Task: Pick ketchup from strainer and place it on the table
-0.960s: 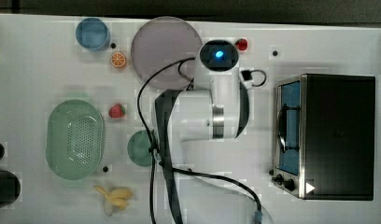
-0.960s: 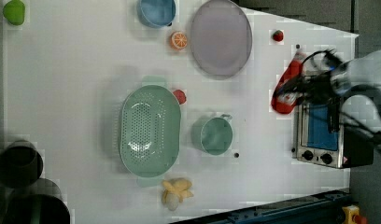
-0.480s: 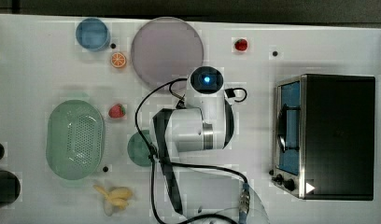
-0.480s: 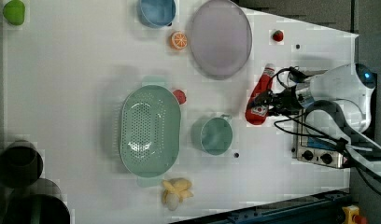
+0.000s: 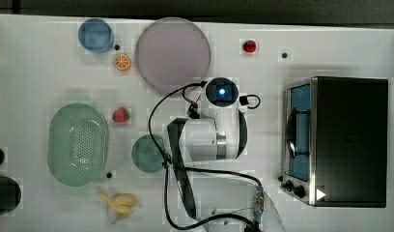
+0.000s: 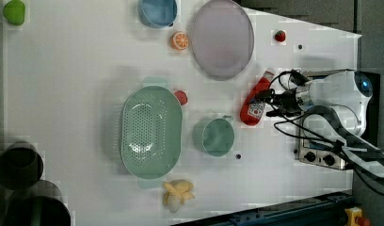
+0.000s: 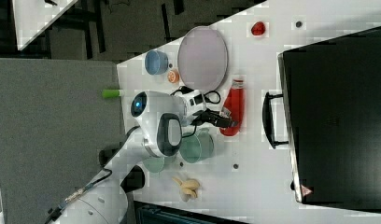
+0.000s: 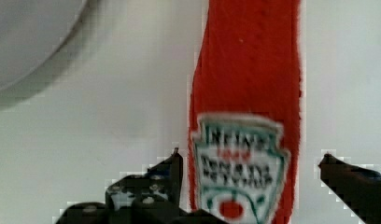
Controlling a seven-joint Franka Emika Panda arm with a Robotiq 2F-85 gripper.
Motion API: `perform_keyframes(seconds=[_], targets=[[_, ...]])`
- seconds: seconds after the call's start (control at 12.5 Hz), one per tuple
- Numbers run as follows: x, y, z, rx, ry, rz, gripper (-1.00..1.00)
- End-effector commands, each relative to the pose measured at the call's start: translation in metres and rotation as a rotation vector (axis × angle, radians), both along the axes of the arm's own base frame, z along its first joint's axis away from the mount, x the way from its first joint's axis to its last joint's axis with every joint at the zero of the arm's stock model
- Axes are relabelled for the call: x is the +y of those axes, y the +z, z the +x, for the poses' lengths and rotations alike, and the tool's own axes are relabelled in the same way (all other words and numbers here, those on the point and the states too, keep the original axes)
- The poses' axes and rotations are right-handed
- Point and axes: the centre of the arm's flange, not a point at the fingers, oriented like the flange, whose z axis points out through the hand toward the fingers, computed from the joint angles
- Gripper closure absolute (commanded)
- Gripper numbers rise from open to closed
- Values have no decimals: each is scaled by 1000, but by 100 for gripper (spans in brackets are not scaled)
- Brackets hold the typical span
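Ketchup bottle is lying flat on the counter, out of the strainer and well apart from it, with the teal cup between the two. Using the lilac plate as landmark: bottle lies just past the plate's rim on the side facing the toaster oven, white cap end nearest the plate, red base pointing away; near the plate, not touching. In the right view the ketchup bottle lies between the plate side and the oven's door handle. Hand is spread wide: wrist view shows one finger on each side of the ketchup bottle, white counter visible between the far finger and the bottle, near finger close beside the label, so no pinch on it. In the left view the hand sits at the bottle's toaster-oven side, over the label half. In the top view the arm's wrist sits just off the lilac plate and covers the bottle. Strainer basin is empty, standing well away from the plate. Also on the counter: strawberry between plate and strainer, orange slice and blue cup just beside the plate, a second strawberry on the plate's other side, banana far from the plate near the strainer.
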Motion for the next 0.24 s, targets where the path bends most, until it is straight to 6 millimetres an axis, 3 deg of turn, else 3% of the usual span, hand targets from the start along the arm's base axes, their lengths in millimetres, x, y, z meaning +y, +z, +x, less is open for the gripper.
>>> perform_keyframes(seconds=[0.08,0.24], targets=[[-5,85,29,-133,36,-43,-100],[-3,153,43,-169,10,-74,-100]])
